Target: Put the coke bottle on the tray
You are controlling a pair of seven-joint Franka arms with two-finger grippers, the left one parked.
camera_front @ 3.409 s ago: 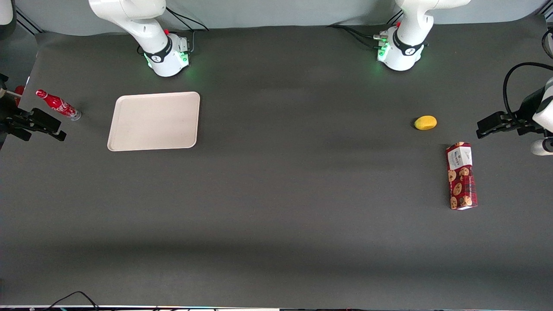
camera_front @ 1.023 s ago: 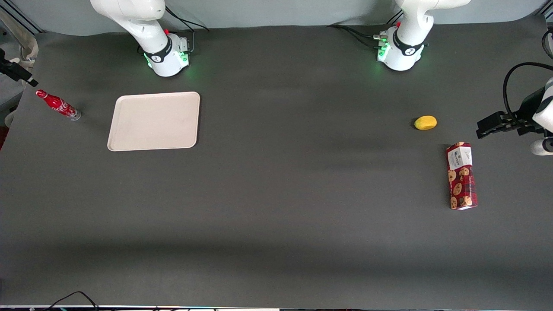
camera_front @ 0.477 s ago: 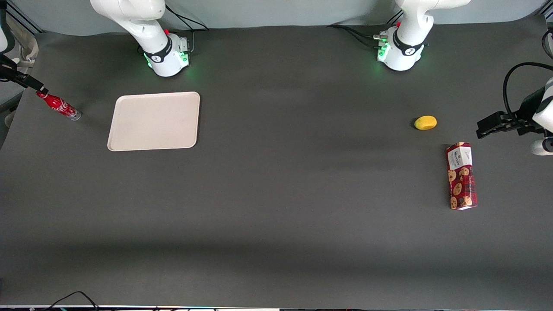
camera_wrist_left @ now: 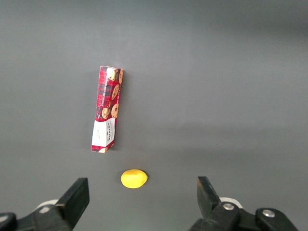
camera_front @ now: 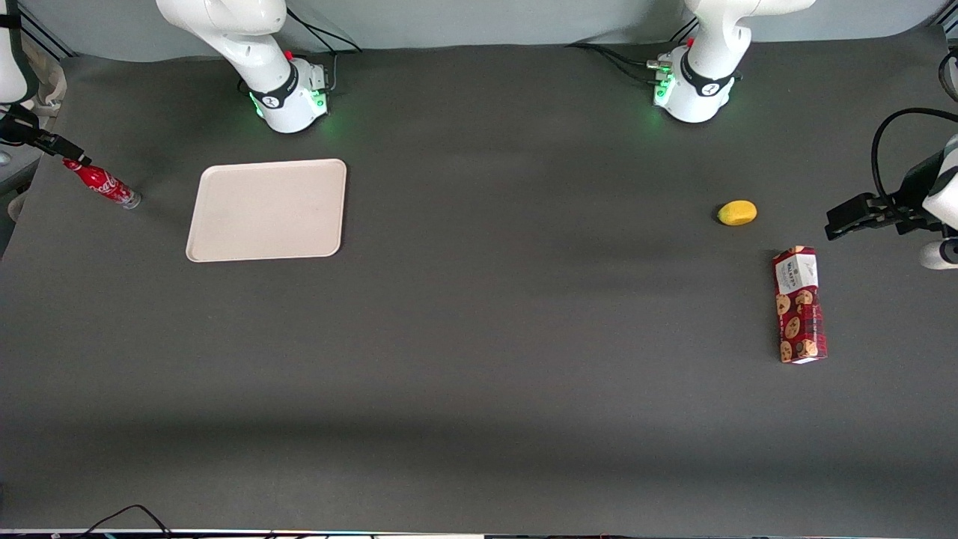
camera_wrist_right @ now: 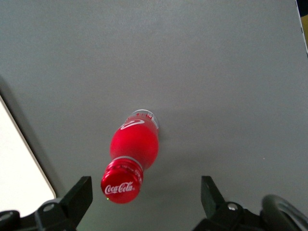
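Jaws spread wide, gripping nothing, gripper (camera_wrist_right: 144,192) above the cap of the coke bottle (camera_front: 104,184), which stands upright, long axis vertical and cap up, at the counter's (camera_front: 479,337) working-arm edge, beside the tray (camera_front: 267,209).

coke bottle (camera_front: 105,183) beside tray (camera_front: 267,210), claw (camera_front: 56,146) seemingly above its cap

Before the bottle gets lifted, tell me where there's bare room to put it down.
The tray is bare all over. The wide stretch of table between the tray and the lemon is bare too. Crowding is slight: the lemon and cookie box lie close together at the parked arm's end. The gripper hangs open above the bottle, beside the tray.
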